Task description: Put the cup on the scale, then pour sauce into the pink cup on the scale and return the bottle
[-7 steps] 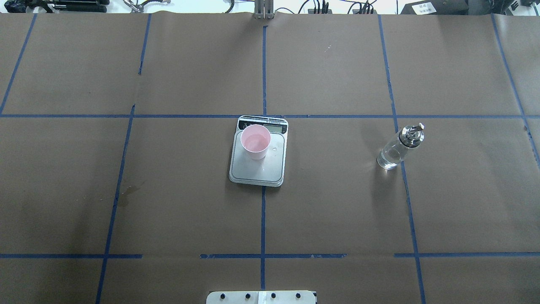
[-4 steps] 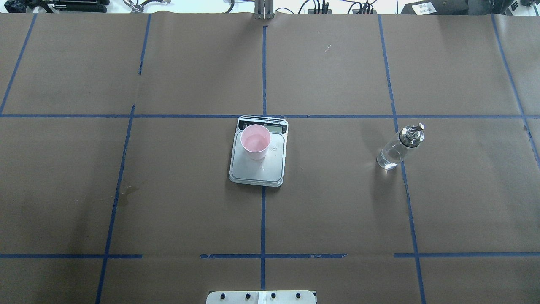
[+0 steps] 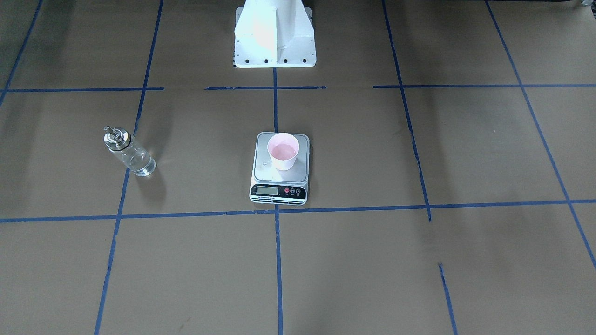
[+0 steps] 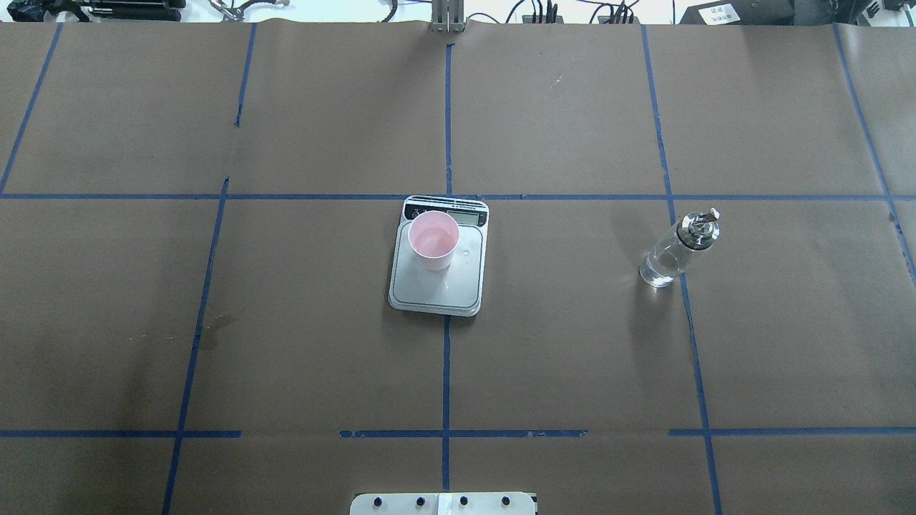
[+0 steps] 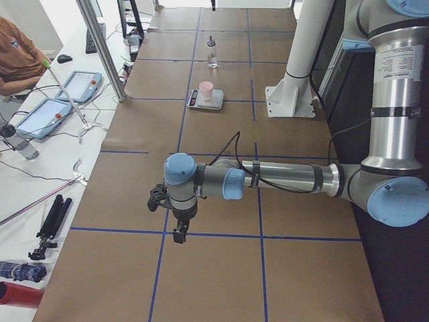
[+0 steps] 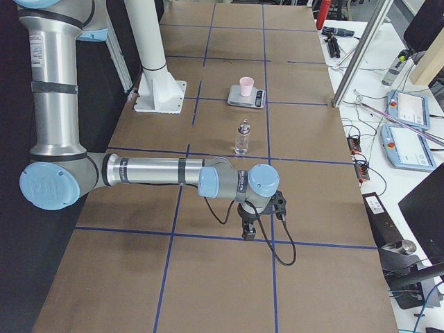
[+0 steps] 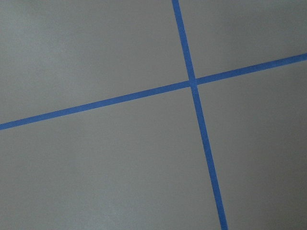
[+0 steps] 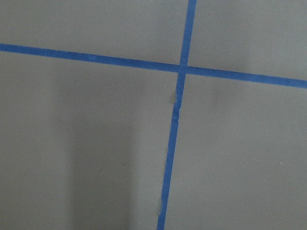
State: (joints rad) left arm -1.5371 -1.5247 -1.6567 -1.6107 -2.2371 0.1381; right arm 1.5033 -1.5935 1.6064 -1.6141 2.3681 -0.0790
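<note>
The pale pink cup (image 4: 433,239) stands upright on the far left part of the scale's silver platform (image 4: 444,290), at the table's centre; it also shows in the front view (image 3: 282,151) on the scale (image 3: 265,170). The clear glass bottle (image 4: 673,254) with metal spout stands upright on the table to the right, holding clear sauce low down (image 3: 139,165). My left gripper (image 5: 179,235) and right gripper (image 6: 248,234) hang over bare paper far from these things; I cannot tell whether they are open or shut. Both wrist views show only brown paper and blue tape.
The robot's white base (image 3: 274,37) stands at the near table edge. A small droplet (image 4: 465,252) lies on the scale. A faint stain (image 4: 215,332) marks the paper at left. A seated person (image 5: 20,54) and tablets (image 5: 80,86) are beyond the far edge.
</note>
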